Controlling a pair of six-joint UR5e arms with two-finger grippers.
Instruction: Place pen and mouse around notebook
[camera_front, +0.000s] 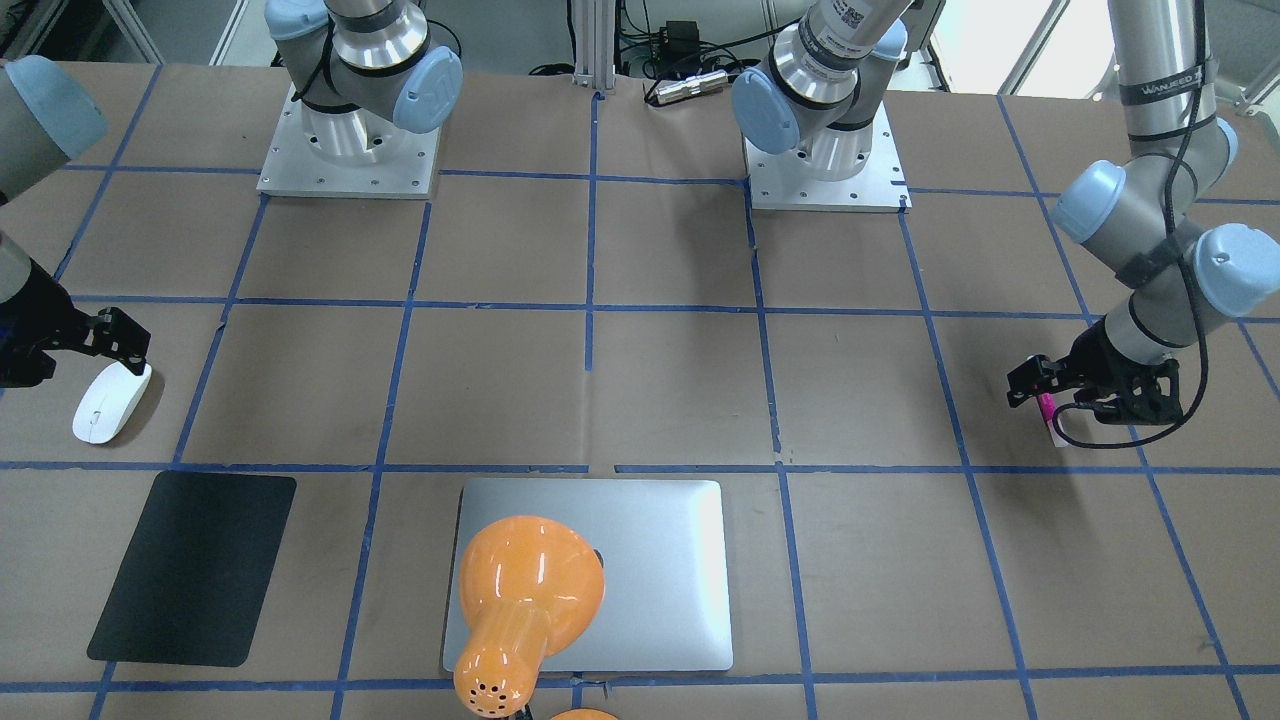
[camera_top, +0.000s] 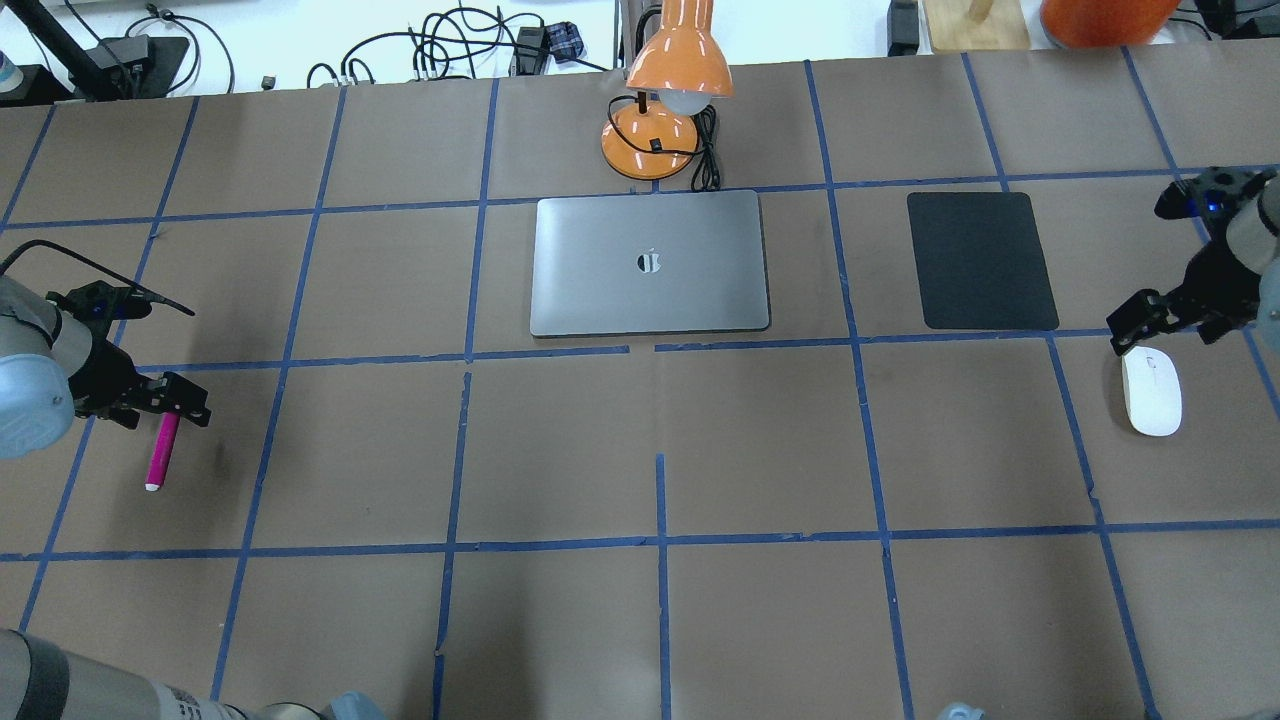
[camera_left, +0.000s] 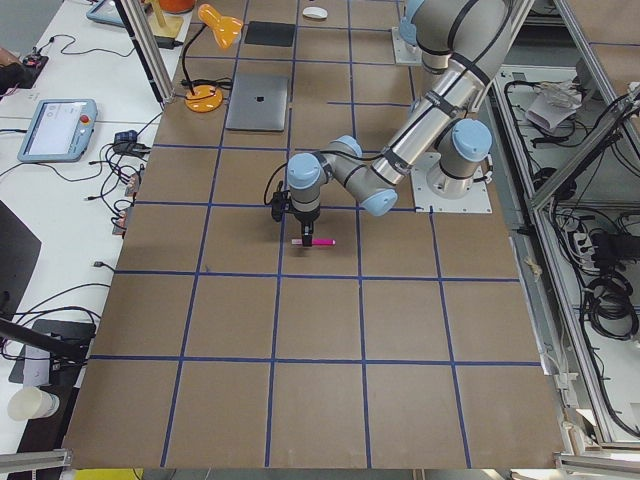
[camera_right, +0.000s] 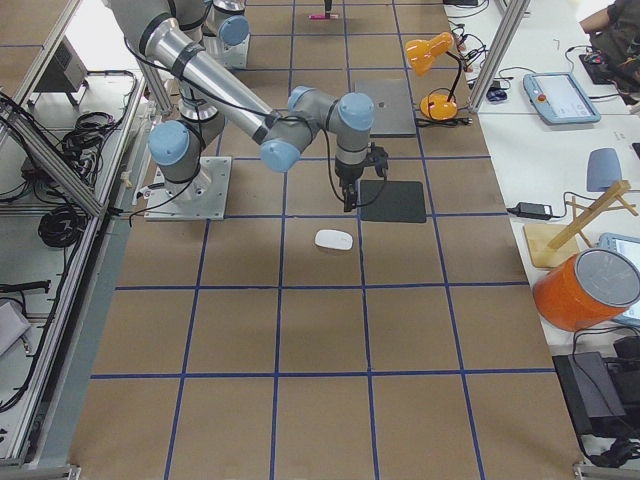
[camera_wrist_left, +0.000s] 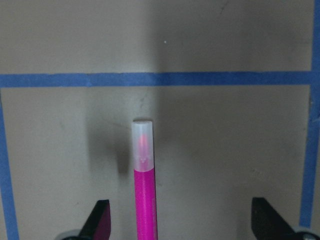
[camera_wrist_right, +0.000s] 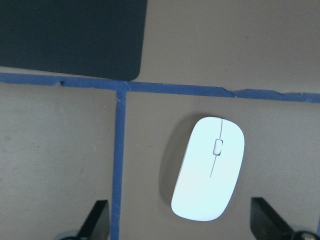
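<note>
Smooth silver metal notebook (camera_top: 600, 290), glossy white plastic mouse (camera_top: 1151, 392), matt black sheet (camera_top: 980, 260), on matt brown paper-covered table (camera_top: 760, 440).

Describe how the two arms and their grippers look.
Both arms are silver-grey tubes with pale blue round joint caps. The left arm carries a black band with white lettering and a black cable along it. The right arm matches in colour. The left gripper and right gripper are black, each with two fingers.
</note>
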